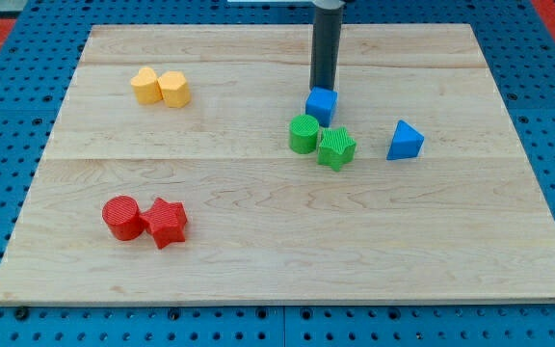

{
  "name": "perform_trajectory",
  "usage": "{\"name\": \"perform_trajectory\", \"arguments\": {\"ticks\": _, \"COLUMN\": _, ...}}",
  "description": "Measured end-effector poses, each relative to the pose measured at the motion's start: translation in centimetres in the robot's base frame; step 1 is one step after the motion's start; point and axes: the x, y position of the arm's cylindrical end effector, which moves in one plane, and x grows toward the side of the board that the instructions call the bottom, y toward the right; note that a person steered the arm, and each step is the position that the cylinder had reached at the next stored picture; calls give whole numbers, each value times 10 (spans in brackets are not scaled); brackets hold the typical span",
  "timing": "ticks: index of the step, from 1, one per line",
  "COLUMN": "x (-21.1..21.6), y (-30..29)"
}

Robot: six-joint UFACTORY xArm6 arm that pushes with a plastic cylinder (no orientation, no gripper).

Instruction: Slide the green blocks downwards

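Green blocks number two, a cylinder (303, 134) and a star (336, 147), touching, right of the counter's (258, 251) centre. Two blue, two yellow (160, 88) and two red (144, 220) blocks share it. The blue cube (322, 105) sits just above them, the tip (323, 89) at its top edge; the blue wedge (405, 141) lies right. No jaws exist.

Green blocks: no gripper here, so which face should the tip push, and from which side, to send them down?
Push their upper faces, coming from the view's top. The green cylinder and green star sit touching, side by side, so one contact near their seam could drive both. My tip is above them, but the blue cube lies between; I'd probably go around it first.
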Motion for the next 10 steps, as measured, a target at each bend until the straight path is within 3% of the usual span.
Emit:
{"name": "perform_trajectory", "arguments": {"ticks": 1, "x": -30, "y": -88}}
{"name": "perform_trajectory", "arguments": {"ticks": 2, "x": -12, "y": -90}}
{"name": "perform_trajectory", "arguments": {"ticks": 4, "x": 52, "y": 30}}
{"name": "perform_trajectory", "arguments": {"ticks": 5, "x": 58, "y": 35}}
{"name": "perform_trajectory", "arguments": {"ticks": 7, "x": 110, "y": -16}}
{"name": "perform_trajectory", "arguments": {"ticks": 8, "x": 107, "y": -3}}
{"name": "perform_trajectory", "arguments": {"ticks": 9, "x": 44, "y": -3}}
{"name": "perform_trajectory", "arguments": {"ticks": 10, "x": 32, "y": -53}}
